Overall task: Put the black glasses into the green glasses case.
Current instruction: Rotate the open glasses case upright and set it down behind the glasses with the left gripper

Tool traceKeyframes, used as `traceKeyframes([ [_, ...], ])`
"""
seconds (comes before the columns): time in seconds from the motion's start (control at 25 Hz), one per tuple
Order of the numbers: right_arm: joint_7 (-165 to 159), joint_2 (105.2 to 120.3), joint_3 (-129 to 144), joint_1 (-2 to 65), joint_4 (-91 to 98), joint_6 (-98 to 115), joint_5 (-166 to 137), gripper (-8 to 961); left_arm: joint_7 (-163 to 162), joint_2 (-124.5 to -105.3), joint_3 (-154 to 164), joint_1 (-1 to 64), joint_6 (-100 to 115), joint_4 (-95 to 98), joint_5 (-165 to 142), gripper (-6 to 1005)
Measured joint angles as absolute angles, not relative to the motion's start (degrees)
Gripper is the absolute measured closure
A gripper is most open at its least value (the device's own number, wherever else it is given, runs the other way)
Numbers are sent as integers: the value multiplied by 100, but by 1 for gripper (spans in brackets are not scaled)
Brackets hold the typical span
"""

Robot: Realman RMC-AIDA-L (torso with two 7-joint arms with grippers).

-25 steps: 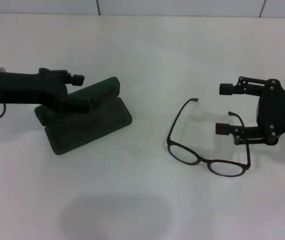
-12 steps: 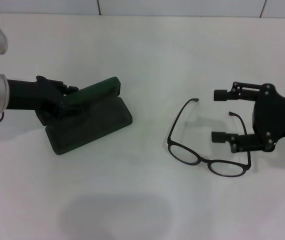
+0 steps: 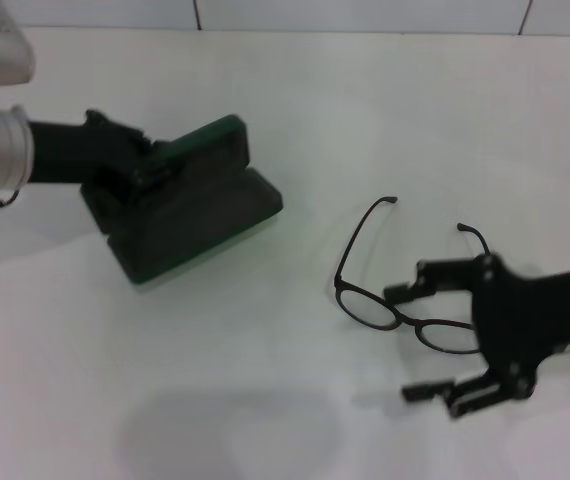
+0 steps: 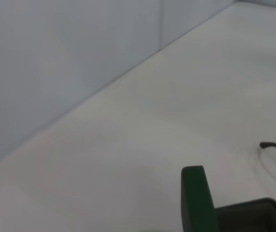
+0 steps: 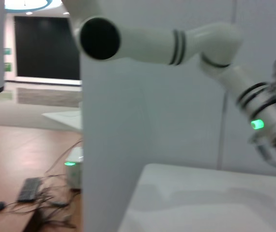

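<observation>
Glasses [image 3: 410, 305] black-framed; case [image 3: 190, 200] dark green; table [image 3: 295, 120] white; both hands black.

A plain white table [image 3: 295, 110] spreads beneath and all around both pincers. Beyond them, along the table's far edge, stands a pale wall [image 4: 55, 58] with thin dark seams. Off past the right pincer lies a wooden floor [image 5: 26, 159], with a keyboard [image 5: 30, 188] and loose cables [image 5: 55, 205] on it.
</observation>
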State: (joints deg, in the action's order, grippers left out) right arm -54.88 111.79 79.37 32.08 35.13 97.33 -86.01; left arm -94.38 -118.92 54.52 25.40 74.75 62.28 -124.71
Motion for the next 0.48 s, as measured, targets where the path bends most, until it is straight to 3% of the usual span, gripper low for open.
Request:
traceKeyframes([
  [0.2,-5486,11471,7925,3134,3651,9724,-9169,169,-8489,-11946,5476,2959,7506,6223,-12306,806],
  [0.48,-5451,11526,7901,2859,3659,9736,-9298,170,-7679,-11902,5624,3732,7484,5413,-12583,787],
])
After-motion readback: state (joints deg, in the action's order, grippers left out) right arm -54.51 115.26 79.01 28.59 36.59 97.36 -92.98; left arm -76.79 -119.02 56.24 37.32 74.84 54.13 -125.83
